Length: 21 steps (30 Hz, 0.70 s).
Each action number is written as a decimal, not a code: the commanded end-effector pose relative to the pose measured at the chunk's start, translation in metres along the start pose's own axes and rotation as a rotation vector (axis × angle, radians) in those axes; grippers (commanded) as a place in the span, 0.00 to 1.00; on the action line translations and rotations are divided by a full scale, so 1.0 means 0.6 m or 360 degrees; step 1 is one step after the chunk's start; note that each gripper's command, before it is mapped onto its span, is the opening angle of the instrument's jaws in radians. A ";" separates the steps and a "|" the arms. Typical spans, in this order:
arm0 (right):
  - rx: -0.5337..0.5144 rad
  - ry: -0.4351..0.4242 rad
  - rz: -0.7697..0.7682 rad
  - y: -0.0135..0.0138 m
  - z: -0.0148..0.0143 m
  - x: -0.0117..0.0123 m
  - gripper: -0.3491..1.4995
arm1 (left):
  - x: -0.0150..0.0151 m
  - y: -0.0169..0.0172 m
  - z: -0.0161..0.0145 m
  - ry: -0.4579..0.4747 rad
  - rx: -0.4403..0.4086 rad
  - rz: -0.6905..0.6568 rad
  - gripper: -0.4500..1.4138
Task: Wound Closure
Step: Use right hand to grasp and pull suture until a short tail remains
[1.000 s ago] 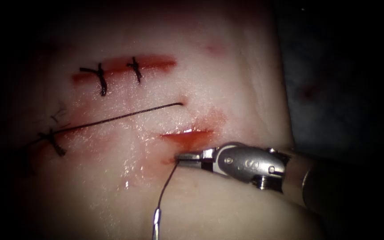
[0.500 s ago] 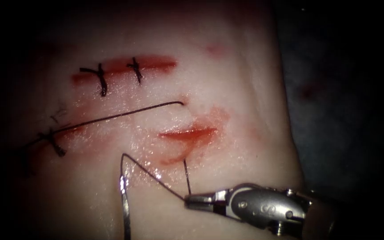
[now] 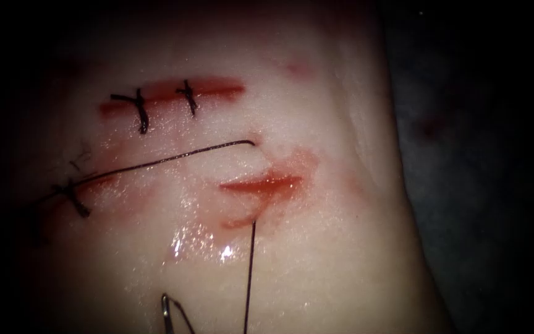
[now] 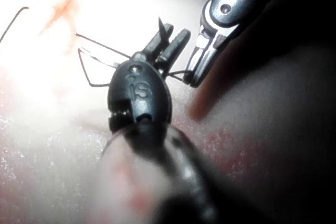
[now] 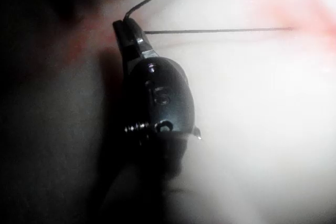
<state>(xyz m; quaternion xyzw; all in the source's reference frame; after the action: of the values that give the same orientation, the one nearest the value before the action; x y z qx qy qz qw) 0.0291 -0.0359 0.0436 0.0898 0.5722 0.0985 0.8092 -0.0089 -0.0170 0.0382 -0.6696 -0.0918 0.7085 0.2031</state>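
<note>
Three dark knotted stitches [image 3: 138, 110] placed at ten o'clock; red open cut [image 3: 259, 184] unclosed, black thread [image 3: 250, 272] through it. Right steel tool [image 5: 127, 31] clamped on thread; left steel tool [image 4: 167, 40] parted.

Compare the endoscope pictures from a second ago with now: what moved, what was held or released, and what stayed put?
The right tool, jaws shut on the thread, drew it out of the tissue below the cut and carried it down past the endoscope picture's lower edge, pulling thread through after it. Nothing was released. The finished stitches stayed unchanged.
</note>
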 end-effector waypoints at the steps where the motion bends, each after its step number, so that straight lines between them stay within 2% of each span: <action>1: -0.0090 -0.0018 -0.0065 0.0027 0.0010 -0.0001 0.78 | -0.0009 -0.0009 0.0003 -0.0024 0.0035 0.0021 0.00; 5: -0.0184 0.0011 -0.0172 0.0095 -0.0016 0.0011 0.85 | -0.0004 -0.0058 -0.0029 -0.0085 0.0172 0.0083 0.00; 8: -0.0232 0.0037 -0.0240 0.0133 -0.0034 0.0017 0.85 | -0.0005 -0.0087 -0.0046 -0.0173 0.0277 0.0171 0.00; 11: -0.0266 0.0038 -0.0298 0.0169 -0.0049 0.0021 0.85 | -0.0005 -0.0110 -0.0057 -0.0189 0.0341 0.0188 0.00; 16: -0.0305 0.0033 -0.0437 0.0233 -0.0048 0.0007 0.82 | -0.0004 -0.0136 -0.0049 -0.0186 0.0365 0.0186 0.00; 19: -0.0262 0.0023 -0.0485 0.0249 -0.0031 -0.0011 0.80 | -0.0001 -0.0145 -0.0035 -0.0172 0.0347 0.0190 0.00; 21: -0.0235 -0.0030 -0.0533 0.0257 -0.0017 -0.0024 0.79 | 0.0001 -0.0151 -0.0028 -0.0173 0.0347 0.0194 0.00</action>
<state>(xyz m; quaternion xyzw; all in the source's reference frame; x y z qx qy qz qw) 0.0260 -0.0216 0.0479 -0.0653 0.5588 0.0005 0.8267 -0.0056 -0.0090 0.0410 -0.6089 0.0164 0.7605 0.2249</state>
